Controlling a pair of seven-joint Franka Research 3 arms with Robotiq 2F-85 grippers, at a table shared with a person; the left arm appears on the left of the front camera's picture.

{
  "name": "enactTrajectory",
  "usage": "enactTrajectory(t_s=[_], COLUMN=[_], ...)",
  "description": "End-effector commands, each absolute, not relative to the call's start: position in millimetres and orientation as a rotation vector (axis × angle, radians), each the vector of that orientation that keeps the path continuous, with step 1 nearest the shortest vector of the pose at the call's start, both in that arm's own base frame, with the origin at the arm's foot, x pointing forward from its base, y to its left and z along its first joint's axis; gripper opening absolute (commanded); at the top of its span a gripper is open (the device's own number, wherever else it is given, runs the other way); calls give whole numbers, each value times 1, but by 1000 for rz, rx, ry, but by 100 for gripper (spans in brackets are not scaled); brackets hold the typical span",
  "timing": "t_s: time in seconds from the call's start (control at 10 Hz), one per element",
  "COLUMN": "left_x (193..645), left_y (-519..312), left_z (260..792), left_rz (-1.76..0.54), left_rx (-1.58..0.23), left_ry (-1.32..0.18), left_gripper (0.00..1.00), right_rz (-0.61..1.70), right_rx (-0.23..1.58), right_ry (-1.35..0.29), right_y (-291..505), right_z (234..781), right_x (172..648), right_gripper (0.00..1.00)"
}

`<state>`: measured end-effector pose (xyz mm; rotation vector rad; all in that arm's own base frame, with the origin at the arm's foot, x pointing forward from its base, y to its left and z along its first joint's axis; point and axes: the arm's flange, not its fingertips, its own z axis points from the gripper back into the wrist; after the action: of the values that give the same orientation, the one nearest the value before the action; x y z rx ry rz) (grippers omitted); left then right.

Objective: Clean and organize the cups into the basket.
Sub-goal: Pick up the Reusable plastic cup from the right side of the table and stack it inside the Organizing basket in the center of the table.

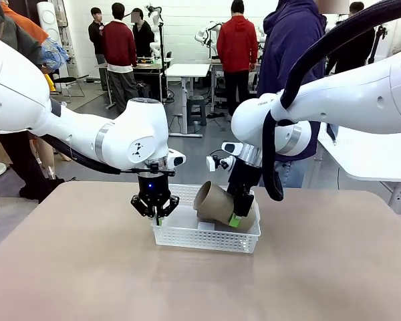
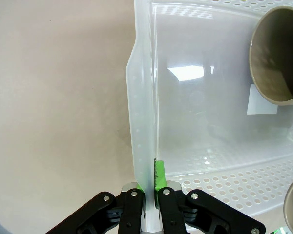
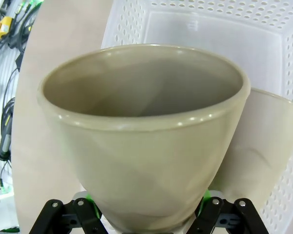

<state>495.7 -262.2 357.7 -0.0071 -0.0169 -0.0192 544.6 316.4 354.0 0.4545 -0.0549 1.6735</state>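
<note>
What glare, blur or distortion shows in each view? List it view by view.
Front view: even light, only a faint shadow on the table under the basket. Left wrist view: a white glare patch on the basket's floor, beside the wall that the left hand pinches. Right wrist view: the tan cup, very close, bulges with the wide lens; small highlights dot its rim.

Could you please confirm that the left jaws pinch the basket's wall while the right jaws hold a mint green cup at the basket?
Not quite: the cup held by the right gripper is tan-brown, not mint green, as the right wrist view shows. The left gripper does pinch the wall of the basket.
</note>
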Motion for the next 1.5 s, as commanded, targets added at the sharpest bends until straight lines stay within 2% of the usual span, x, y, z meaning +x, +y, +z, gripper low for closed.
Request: enactTrajectory(t_s=[0.0,0.8,0.9,1.0,1.4], left_x=[497,497,497,497,497], left_y=[-262,-262,-262,-262,-262], left_z=[360,360,360,360,360], left_rz=[-19,-19,-19,-19,-19], left_rx=[-9,-9,-9,-9,-9], left_ry=[-22,-22,-22,-22,-22], left_gripper=[0,0,0,0,0], right_rz=[1678,1668,1666,1665,1662], right_rx=[487,514,516,518,526], right_ry=[-81,-38,-39,-42,-54], right_y=[313,311,311,311,311], right_z=[347,347,346,346,346], right_x=[545,546,546,546,546], right_gripper=[81,81,93,99,100])
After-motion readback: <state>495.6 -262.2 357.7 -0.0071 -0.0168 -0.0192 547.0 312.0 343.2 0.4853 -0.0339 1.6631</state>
